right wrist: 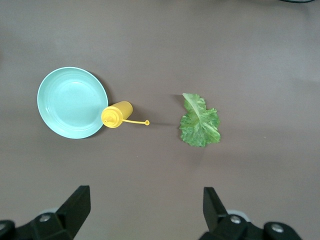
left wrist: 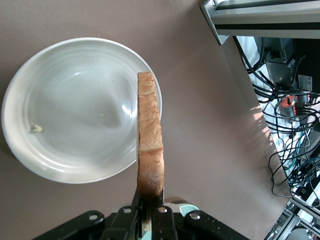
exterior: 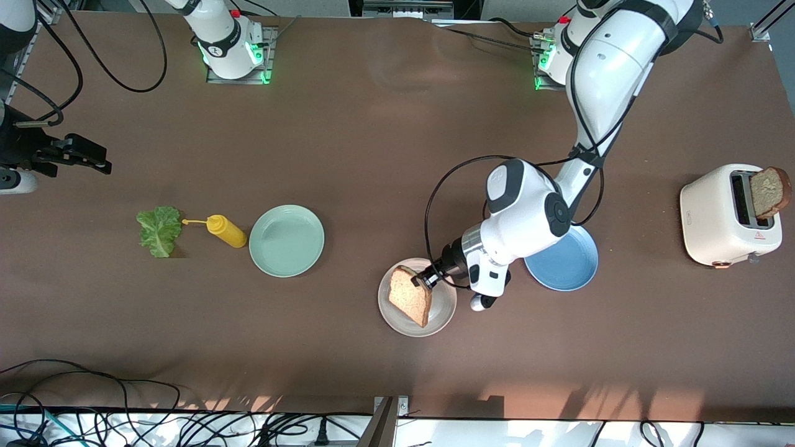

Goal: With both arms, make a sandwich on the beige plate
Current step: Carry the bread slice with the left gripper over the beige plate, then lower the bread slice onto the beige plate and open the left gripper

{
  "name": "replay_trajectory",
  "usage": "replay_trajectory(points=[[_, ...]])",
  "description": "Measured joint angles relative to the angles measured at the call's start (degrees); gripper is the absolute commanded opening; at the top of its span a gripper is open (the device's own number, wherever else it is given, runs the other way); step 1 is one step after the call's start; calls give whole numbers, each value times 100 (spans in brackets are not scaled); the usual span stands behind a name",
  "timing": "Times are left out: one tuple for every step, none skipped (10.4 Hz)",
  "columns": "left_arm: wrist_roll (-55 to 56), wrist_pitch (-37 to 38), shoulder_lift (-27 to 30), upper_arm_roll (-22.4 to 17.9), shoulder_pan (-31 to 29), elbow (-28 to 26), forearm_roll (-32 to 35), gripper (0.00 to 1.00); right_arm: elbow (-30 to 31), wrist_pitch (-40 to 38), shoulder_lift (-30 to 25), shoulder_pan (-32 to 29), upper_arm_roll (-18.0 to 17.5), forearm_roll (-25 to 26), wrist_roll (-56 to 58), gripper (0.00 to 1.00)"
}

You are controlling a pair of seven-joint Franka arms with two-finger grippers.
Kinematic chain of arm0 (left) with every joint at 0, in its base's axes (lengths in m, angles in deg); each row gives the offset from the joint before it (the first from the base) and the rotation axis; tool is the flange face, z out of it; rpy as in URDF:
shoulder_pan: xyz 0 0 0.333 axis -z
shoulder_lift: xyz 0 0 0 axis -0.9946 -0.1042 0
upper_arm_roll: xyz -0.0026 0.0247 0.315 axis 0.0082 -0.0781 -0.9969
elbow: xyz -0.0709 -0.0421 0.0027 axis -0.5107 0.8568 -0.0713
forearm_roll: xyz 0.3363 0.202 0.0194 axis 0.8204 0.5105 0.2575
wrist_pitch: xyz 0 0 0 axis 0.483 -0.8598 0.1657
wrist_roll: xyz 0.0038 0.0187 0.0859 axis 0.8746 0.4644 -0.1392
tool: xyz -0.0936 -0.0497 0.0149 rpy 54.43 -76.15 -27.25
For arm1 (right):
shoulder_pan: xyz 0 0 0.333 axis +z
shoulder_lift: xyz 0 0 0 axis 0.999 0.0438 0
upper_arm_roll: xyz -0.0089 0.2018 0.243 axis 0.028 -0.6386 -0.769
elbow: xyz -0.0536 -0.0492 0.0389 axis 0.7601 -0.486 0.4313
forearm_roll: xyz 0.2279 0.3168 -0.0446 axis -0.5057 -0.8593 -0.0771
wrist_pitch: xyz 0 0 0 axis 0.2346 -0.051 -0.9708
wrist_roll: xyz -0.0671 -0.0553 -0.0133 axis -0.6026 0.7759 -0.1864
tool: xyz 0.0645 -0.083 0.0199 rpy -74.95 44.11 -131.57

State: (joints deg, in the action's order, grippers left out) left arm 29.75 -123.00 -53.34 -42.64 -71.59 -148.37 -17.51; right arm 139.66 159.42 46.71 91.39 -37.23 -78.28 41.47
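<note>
Brown tabletop (exterior: 372, 155) spreads under two robot arms partway through building a sandwich. Nearest the front camera sits the beige plate (exterior: 444, 313), and over it the left gripper (exterior: 426, 280) holds a bread slice (exterior: 411, 296), fingers shut tight on its crust edge. The slice hangs on edge above the bare plate, apparently so it can be lowered flat as the sandwich's base. Just beside the plate, toward the left arm's end, a blue plate (exterior: 577, 273) lies partly under the arm. Farther along that end a toaster (exterior: 720, 220) keeps a second slice (exterior: 769, 191) upright in its slot, likely the lid to come. Toward the right arm's end lie a green plate (exterior: 286, 240), a yellow bottle (exterior: 226, 230) standing upright close to that plate's rim, and the lettuce (exterior: 159, 230), apart from the bottle's nozzle. The right gripper (right wrist: 145, 212) waits with fingers wide open and empty, up in the air with the lettuce in view below, probably placed to fetch it next.
</note>
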Motion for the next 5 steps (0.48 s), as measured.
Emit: replay_trajectory(points=[[9, -93, -60, 0, 20, 5, 0, 0, 0, 0, 0, 0, 0, 0, 0, 100], [42, -163, -80, 0, 27, 6, 0, 0, 0, 0, 0, 0, 0, 0, 0, 100], [71, -184, -79, -1, 26, 15, 0, 0, 0, 0, 0, 0, 0, 0, 0, 100], [79, -185, -80, -2, 35, 18, 0, 0, 0, 0, 0, 0, 0, 0, 0, 100], [85, -185, -90, -2, 61, 18, 0, 0, 0, 0, 0, 0, 0, 0, 0, 100]])
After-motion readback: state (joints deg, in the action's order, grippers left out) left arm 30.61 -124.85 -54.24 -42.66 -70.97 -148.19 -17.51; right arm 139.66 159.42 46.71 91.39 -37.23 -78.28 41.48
